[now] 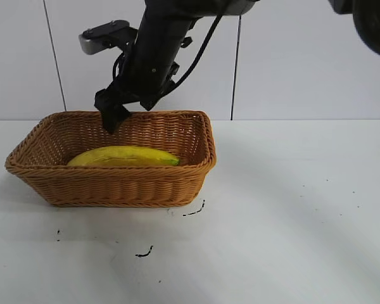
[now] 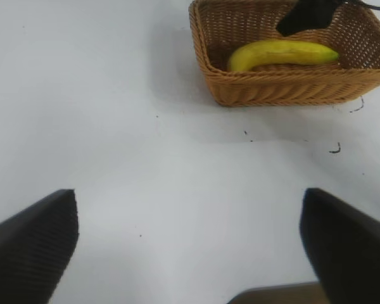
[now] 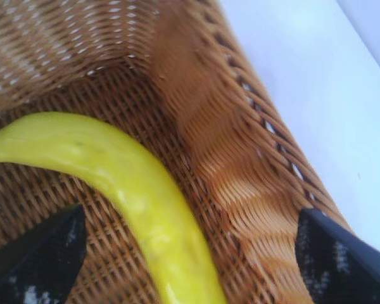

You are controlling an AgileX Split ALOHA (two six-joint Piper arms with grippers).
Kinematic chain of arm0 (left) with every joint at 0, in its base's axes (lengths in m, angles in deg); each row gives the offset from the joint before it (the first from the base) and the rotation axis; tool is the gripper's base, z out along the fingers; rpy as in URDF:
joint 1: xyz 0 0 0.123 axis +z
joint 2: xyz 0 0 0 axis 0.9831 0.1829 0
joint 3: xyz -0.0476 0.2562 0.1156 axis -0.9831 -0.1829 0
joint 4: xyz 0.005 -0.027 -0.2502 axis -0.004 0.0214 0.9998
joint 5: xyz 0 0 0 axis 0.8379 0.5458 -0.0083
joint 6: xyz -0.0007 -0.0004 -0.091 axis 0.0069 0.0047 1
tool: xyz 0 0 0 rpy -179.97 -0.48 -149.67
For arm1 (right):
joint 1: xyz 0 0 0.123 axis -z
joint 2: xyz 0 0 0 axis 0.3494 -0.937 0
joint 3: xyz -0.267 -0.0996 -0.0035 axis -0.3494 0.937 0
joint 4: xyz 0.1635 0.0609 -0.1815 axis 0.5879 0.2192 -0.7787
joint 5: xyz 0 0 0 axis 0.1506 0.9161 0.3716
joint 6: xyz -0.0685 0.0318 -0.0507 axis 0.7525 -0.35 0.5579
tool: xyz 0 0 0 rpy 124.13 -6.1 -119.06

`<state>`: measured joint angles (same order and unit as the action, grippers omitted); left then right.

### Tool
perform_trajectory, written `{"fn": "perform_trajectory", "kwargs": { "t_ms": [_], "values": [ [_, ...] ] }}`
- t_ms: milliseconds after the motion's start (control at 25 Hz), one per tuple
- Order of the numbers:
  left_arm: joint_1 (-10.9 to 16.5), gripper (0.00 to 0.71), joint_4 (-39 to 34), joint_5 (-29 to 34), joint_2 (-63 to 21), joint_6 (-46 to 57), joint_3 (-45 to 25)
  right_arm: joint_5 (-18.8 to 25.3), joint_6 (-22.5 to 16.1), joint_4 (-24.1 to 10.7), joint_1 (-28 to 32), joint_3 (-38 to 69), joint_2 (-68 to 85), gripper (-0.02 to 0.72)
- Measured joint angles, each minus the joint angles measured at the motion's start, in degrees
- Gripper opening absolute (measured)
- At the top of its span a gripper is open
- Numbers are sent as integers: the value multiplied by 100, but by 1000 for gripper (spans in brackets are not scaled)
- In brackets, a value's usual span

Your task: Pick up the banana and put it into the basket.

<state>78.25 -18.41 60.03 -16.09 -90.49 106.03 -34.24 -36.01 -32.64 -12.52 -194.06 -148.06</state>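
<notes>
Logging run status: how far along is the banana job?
Done: the banana lies on the floor of the basket. In hand: nothing; the right claw hangs open above the banana. The left claw is open over bare table. Left: only pulling the right arm clear.

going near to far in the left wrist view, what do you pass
left gripper fingertips at the near edge → bare white table → small dark marks → basket front wall → banana inside it → right gripper over the basket's far side

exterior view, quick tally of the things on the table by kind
long curved yellow banana: 1
rectangular tan woven wicker basket: 1
total: 2
</notes>
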Motion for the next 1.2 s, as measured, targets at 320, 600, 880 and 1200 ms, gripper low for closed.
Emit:
{"fn": "perform_trajectory", "kwargs": {
  "t_ms": [320,600,880,1200],
  "values": [
    [0,690,0,0,0,0,0,989,-869,-10,1052,0,441,629],
    [0,690,0,0,0,0,0,1676,-1242,-10,2223,-5,486,629],
    [0,690,0,0,0,0,0,1773,-1467,-6,3180,-5,499,629],
    [0,690,0,0,0,0,0,1772,-1521,14,3306,985,1268,627]
  ]
}}
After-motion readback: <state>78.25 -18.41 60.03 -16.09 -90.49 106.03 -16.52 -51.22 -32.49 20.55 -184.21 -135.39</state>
